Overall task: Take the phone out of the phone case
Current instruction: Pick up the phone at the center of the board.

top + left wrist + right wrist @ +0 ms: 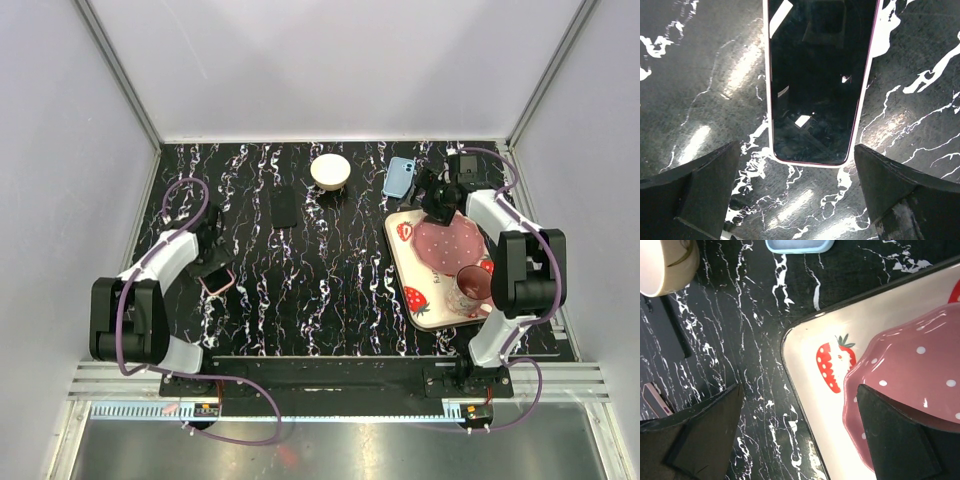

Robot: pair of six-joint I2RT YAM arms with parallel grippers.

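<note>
Top view is bright, with even diffuse light from above; the white walls wash out slightly. The glossy counter (330, 270) shows soft glare streaks in the left wrist view, and the phone (817, 85) screen mirrors bright patches. Right wrist view is sharp, with small highlights on the pink plate (920, 385). Shadows faint.

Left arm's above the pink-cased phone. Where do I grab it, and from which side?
The pink-cased phone lies flat, screen up, so probably come straight down and pinch its two long edges near the rounded end. The left fingers stand open wider than the phone, one on each side of that end.
</note>
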